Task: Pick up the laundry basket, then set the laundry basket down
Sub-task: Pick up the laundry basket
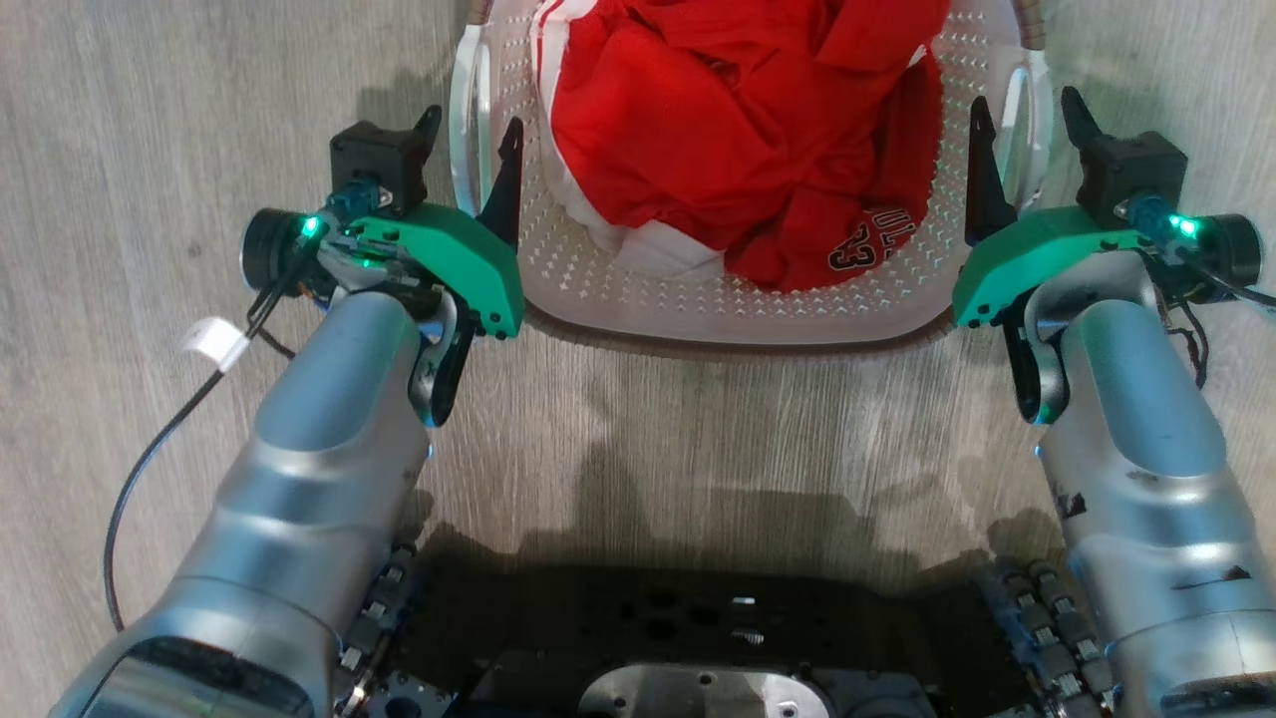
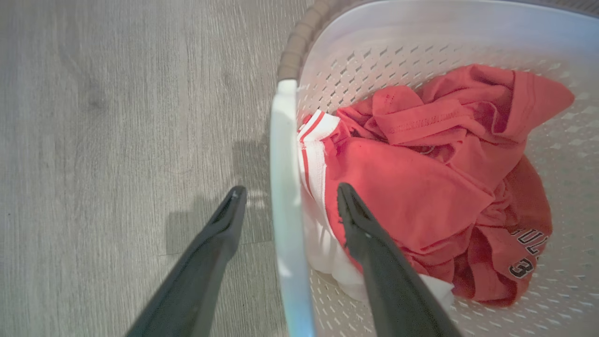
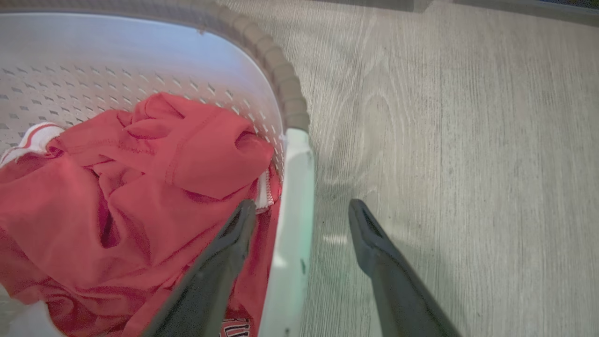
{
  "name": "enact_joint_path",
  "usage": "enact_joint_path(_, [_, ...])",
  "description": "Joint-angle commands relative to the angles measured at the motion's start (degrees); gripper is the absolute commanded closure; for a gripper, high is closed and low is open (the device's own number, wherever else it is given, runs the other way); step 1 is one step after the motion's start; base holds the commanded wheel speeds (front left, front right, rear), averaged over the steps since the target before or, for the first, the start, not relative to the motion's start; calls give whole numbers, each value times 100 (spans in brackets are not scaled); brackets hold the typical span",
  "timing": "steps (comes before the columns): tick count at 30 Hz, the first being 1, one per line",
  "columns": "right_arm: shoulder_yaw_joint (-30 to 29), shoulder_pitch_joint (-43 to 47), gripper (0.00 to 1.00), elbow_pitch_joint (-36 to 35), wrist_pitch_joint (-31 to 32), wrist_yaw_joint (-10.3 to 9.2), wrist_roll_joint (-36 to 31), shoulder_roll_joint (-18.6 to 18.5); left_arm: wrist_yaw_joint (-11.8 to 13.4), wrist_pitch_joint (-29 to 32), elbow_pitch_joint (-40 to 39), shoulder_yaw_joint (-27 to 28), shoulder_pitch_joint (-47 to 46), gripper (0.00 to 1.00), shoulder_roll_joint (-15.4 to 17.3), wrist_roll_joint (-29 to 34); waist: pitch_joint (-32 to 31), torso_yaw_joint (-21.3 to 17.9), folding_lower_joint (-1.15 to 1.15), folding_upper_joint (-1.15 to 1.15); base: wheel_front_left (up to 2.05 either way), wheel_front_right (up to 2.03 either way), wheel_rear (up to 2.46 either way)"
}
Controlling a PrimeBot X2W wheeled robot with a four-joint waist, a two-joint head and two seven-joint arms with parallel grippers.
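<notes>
The laundry basket [image 1: 698,289] sits on the pale wood floor [image 1: 698,429] just beyond the robot's dark base [image 1: 698,618], centred between the two arms. Its far end is cut off by the top of the head view. A crumpled red garment [image 1: 738,120] with white trim and dark lettering fills most of the inside.

The left tool [image 1: 473,125] straddles the basket's left handle [image 1: 466,110]. In the left wrist view, the left tool [image 2: 290,189] has its fingers apart, with the white handle [image 2: 285,164] running up between them. The outer finger [image 2: 210,243] is over the floor and the inner finger [image 2: 374,252] is over the garment [image 2: 412,187] inside the basket wall [image 2: 421,37]. A gap shows on each side of the handle, so nothing is clamped.

The right tool [image 1: 1024,100] mirrors this at the right handle [image 1: 1040,80]. In the right wrist view, the right tool [image 3: 302,205] is also spread, with the handle [image 3: 295,187] between its fingers. One finger [image 3: 220,262] is inside above the garment [image 3: 93,201] and the other [image 3: 388,262] is outside over the floor. The ribbed brown rim [image 3: 276,70] curves away beyond the handle, above the perforated wall [image 3: 117,51].

A black cable with a white tag [image 1: 214,344] hangs beside the left forearm.
</notes>
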Motion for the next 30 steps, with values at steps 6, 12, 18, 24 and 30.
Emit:
enact_joint_path(6, [194,147,0,93,-45,-2,1,80,45,-54,48,-64,-32,0,139,-125,122,27,-1,0,0,0,0])
enact_joint_path(12, [235,82,20,164,-45,-2,34,80,47,-54,89,-191,-133,40,139,-206,156,38,-1,0,0,0,0])
enact_joint_path(18, [307,45,88,279,-45,-2,81,80,26,-54,109,-364,-133,100,139,-230,109,32,-1,0,0,0,0])
enact_joint_path(24, [364,-3,100,546,-45,-2,170,80,44,-54,98,-522,-20,100,139,-340,-27,42,-1,0,0,0,0])
enact_joint_path(30, [462,-46,100,827,-45,-2,281,80,78,-54,191,-650,138,100,139,-540,-234,32,-1,0,0,0,0])
